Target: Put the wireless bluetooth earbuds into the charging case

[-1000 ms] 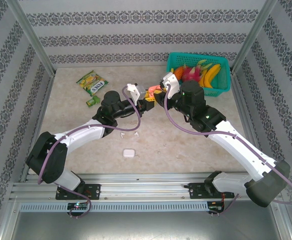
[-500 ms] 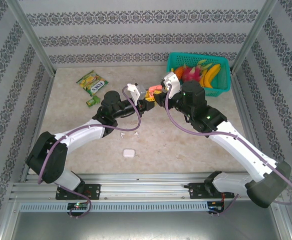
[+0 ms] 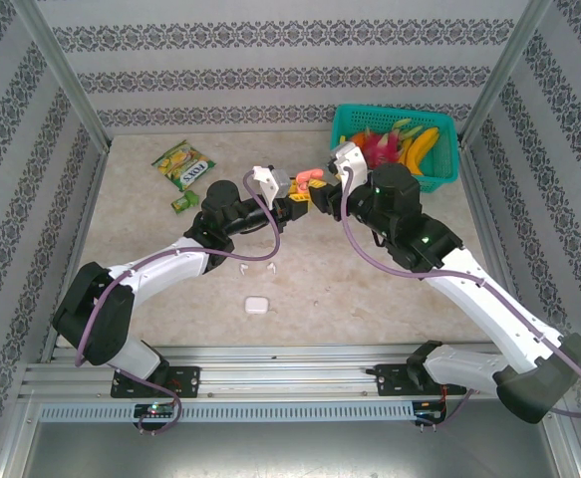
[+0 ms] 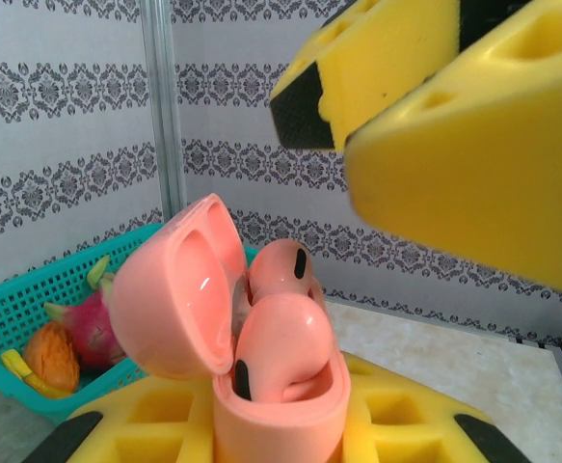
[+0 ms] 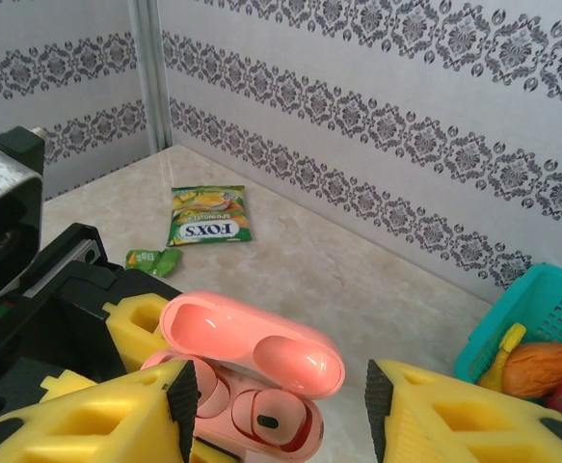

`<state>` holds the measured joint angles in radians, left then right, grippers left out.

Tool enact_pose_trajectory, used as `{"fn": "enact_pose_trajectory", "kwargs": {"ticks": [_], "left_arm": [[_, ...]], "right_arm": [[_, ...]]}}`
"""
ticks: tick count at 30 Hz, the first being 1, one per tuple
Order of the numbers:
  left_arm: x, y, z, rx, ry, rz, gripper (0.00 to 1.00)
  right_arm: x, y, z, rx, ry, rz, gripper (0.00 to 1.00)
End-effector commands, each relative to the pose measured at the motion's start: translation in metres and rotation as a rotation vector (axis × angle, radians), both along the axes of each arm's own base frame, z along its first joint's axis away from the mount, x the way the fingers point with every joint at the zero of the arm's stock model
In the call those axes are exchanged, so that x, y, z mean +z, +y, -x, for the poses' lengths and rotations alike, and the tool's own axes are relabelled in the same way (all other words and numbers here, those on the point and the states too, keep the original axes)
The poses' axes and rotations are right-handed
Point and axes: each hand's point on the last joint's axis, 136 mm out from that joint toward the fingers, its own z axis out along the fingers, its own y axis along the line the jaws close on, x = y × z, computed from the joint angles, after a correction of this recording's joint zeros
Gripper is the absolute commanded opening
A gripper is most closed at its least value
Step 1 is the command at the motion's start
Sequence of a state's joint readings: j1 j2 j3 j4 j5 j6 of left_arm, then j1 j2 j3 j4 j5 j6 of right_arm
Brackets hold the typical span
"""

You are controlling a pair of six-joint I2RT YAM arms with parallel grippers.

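Note:
My left gripper (image 3: 295, 207) is shut on the base of the coral-pink charging case (image 4: 281, 395), held upright above the table with its lid (image 4: 179, 289) swung open. Two coral-pink earbuds (image 4: 282, 333) sit in its wells; the one behind (image 4: 281, 268) stands a little higher. My right gripper (image 5: 276, 415) is open, its yellow fingers (image 5: 97, 415) standing either side of the case (image 5: 252, 420) without touching it. Two white earbuds (image 3: 242, 267) lie on the table near the left forearm. A white case (image 3: 257, 305) lies shut towards the front.
A teal basket (image 3: 447, 169) of toy fruit stands at the back right. A green candy packet (image 3: 183, 164) and a small green wrapper (image 3: 181, 203) lie at the back left. Patterned walls and metal posts enclose the table.
The right gripper's jaws have spread wider and the right arm has drawn back to the right, away from the case. The left arm and the case have held still.

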<state>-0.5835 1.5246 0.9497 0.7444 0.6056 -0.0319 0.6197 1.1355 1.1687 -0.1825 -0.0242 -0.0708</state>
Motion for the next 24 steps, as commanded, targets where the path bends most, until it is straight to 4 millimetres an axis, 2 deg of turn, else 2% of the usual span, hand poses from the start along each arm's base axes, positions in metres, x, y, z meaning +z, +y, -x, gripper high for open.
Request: {"fn": "enact_pose_trajectory", "kwargs": {"ticks": [1,6,10,16,24], "left_arm": [[0.020,-0.007,0.006,-0.022,-0.048,0.037,0.00],[0.017,-0.008,0.006,-0.021,-0.043,0.036,0.00],[0.014,-0.007,0.005,-0.019,-0.042,0.031,0.00],[0.004,-0.009,0.006,-0.032,-0.035,0.010,0.00],[-0.010,-0.013,0.011,-0.070,-0.026,-0.034,0.00]], "right_arm": [[0.017,-0.004,0.007,-0.007,-0.015,-0.060,0.53],[0.037,-0.017,0.005,-0.025,-0.004,-0.163,0.55],[0.044,-0.023,-0.002,-0.058,0.027,-0.208,0.56],[0.040,-0.029,-0.030,-0.111,0.162,-0.243,0.57],[0.018,-0.024,-0.069,-0.140,0.371,-0.212,0.57]]}}
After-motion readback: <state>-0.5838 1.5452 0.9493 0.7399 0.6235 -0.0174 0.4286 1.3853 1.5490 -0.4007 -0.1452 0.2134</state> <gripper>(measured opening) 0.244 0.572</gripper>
